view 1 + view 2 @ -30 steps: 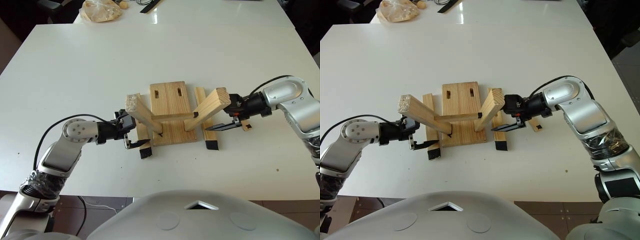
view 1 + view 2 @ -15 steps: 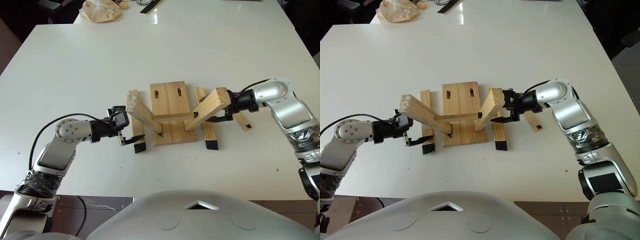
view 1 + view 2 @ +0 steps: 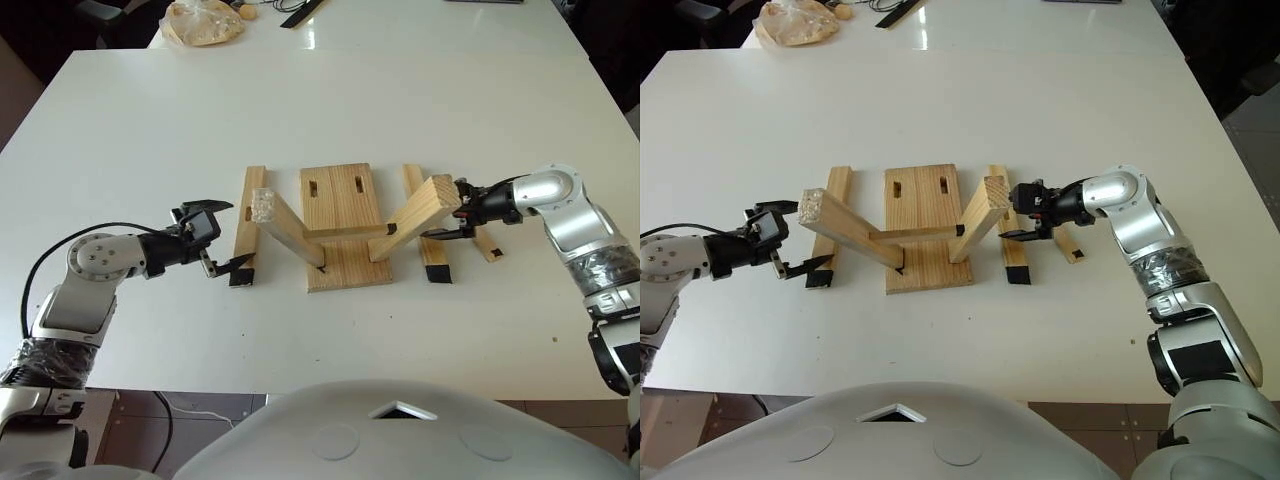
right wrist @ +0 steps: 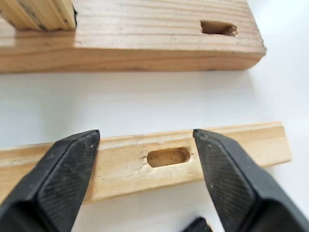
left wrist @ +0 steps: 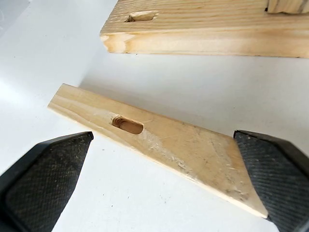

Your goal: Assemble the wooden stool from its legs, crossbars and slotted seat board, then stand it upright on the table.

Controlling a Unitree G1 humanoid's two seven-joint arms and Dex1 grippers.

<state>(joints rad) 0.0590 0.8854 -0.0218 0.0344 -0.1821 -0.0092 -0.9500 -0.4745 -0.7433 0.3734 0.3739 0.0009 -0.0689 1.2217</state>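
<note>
Lying flat at the middle of a glossy white table (image 3: 320, 90), a pale pine slotted seat board (image 3: 340, 200) carries two square fitted legs (image 3: 285, 228) that slant upward, bridged by a thin crossbar (image 3: 345, 232). Two black-tipped loose legs (image 3: 246, 215) lie on either side, the right one beside a short crossbar (image 3: 487, 243). A crumpled bag (image 3: 203, 22) sits at the far edge. Both arms stretch low and inward. The left gripper (image 3: 222, 235) and right gripper (image 3: 450, 210) each gape wide by a loose leg, holding nothing.

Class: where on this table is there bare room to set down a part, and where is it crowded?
Free: the wide far table between bag and seat board; also the near strip before it. Crowded: the middle, around the board and loose legs.
</note>
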